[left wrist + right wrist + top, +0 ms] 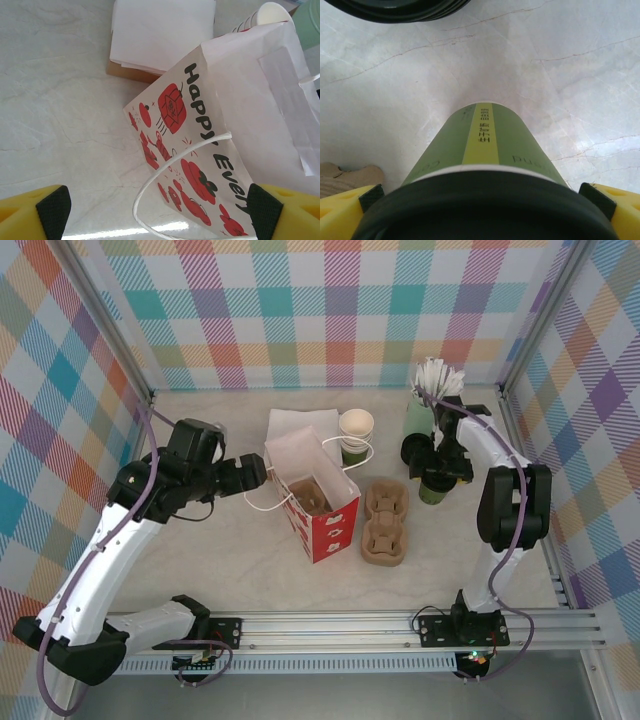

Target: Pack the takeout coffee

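Takeout coffee (433, 492) from above: stands black-lidded on the table (200, 570) at three o'clock of the red-and-white gift bag (322, 525), under the right gripper (437, 474), with the left gripper (262, 476) at nine o'clock of the bag. From left wrist: unclenched, fingers (52, 207) far apart, grasping nothing, white bag handle (165, 163) looping between them. From right wrist: unclenched too, spread at both sides of the lid (485, 210), green cup upright at six o'clock; contact with lid cannot be told.

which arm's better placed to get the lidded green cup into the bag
Right. The right claw stands open around the lidded green cup. The left claw, also open, faces the paper bag, which stands between it and the cup.
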Robot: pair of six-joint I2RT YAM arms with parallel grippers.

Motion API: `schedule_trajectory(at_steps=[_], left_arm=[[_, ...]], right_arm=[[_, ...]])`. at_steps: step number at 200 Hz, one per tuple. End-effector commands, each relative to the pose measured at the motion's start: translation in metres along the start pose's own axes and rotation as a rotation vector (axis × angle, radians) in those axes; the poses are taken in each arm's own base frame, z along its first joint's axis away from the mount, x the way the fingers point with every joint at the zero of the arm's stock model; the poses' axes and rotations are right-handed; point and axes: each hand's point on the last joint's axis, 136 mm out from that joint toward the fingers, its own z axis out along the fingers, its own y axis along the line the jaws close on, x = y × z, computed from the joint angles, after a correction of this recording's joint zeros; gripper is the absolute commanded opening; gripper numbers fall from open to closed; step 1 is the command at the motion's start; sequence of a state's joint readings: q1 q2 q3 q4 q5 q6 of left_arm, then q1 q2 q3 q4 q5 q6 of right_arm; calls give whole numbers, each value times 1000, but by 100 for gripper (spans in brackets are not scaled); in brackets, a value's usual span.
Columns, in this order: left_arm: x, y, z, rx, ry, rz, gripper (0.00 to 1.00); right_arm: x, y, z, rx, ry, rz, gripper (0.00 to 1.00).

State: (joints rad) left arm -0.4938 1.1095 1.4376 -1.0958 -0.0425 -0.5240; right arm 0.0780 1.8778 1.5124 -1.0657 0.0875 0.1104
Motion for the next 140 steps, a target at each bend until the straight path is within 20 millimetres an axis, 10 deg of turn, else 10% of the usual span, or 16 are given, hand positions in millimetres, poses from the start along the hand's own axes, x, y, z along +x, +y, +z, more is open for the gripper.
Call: schedule_trajectory(at_steps=[1, 140], left_arm=[[0, 3, 0, 4, -4, -8, 93], [2, 3, 1, 9, -1, -16, 95]], right_arm=[[-2, -3, 0, 9, 12, -20, 99], [5, -4, -10, 12, 11, -31, 85]])
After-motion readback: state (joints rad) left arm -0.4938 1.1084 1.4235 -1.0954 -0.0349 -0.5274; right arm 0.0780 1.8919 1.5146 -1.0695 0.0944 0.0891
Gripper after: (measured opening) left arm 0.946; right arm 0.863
